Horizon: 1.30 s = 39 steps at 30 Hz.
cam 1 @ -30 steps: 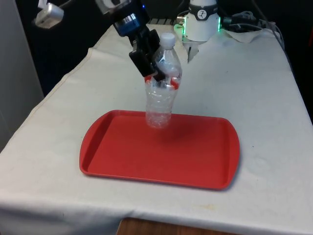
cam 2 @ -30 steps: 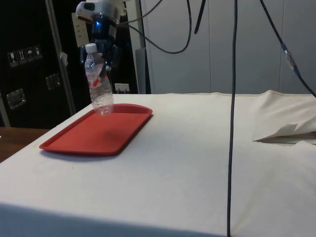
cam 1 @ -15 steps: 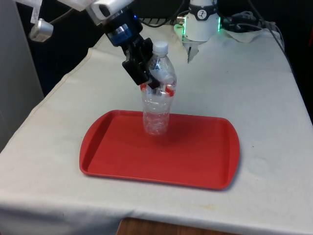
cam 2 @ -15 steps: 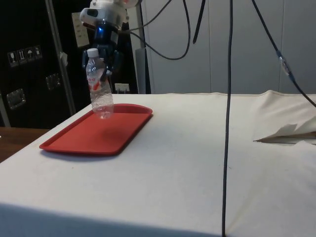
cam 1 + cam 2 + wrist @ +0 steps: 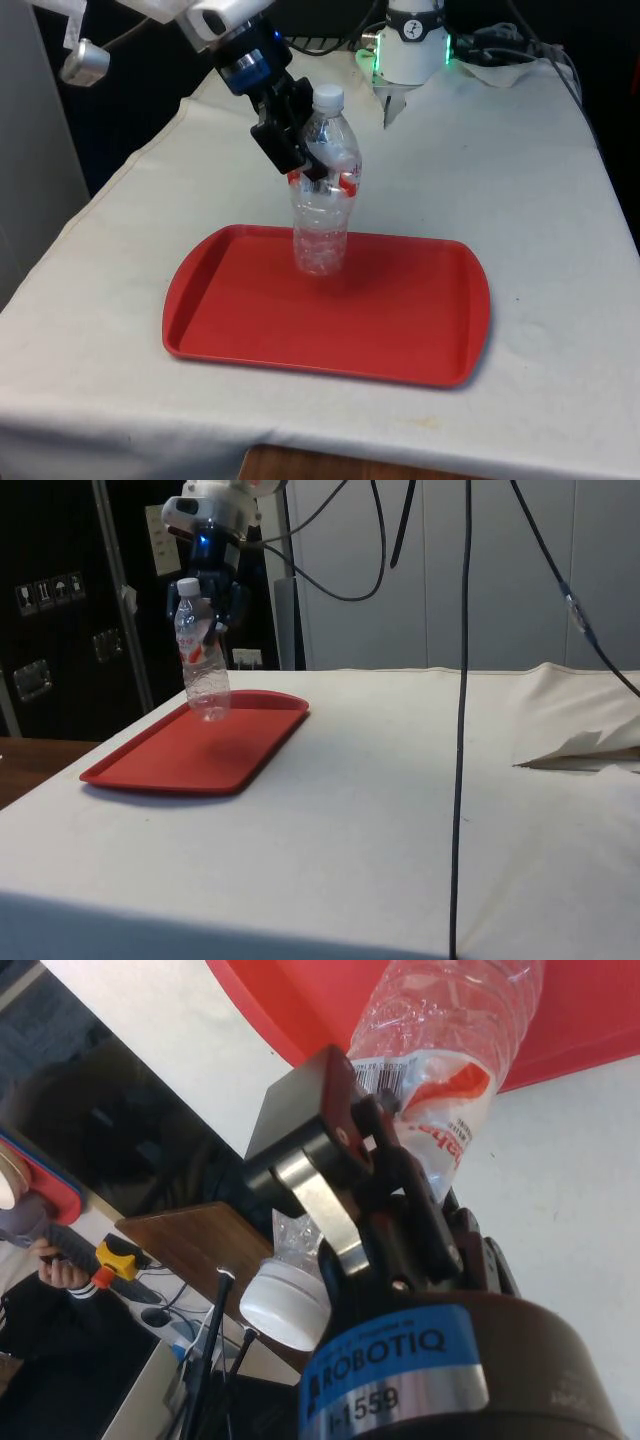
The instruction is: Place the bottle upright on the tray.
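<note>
Gripper [image 5: 312, 160] was clamped on the clear bottle [image 5: 322, 205] around its upper body, at the red label. Bottle was near upright, white cap at 12 o'clock, its base at the far edge of the red tray [image 5: 400, 330]; contact unclear. Tray lay on the white cloth [image 5: 540, 200].

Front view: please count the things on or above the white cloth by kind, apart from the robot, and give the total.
Clear plastic bottle with white cap and red label: 1
Red rectangular plastic tray: 1
Total: 2
</note>
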### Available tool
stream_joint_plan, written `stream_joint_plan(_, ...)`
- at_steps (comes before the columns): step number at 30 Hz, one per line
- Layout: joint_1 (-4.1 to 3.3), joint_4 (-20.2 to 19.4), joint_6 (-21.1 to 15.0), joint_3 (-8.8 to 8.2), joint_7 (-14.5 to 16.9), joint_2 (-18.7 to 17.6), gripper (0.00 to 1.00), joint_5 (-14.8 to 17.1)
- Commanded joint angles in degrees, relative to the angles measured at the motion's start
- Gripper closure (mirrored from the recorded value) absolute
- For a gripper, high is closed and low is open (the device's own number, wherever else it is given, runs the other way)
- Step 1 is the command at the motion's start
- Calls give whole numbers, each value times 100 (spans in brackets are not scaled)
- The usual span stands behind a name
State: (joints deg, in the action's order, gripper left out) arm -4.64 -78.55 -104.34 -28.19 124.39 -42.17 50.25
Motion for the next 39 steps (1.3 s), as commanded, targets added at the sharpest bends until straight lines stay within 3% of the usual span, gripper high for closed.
stream_joint_plan(1, 0, 6, 0, 0, 0, 0, 67, 0)
stream_joint_plan(39, -11, 29, 0, -6, -6, -115, 67, -11)
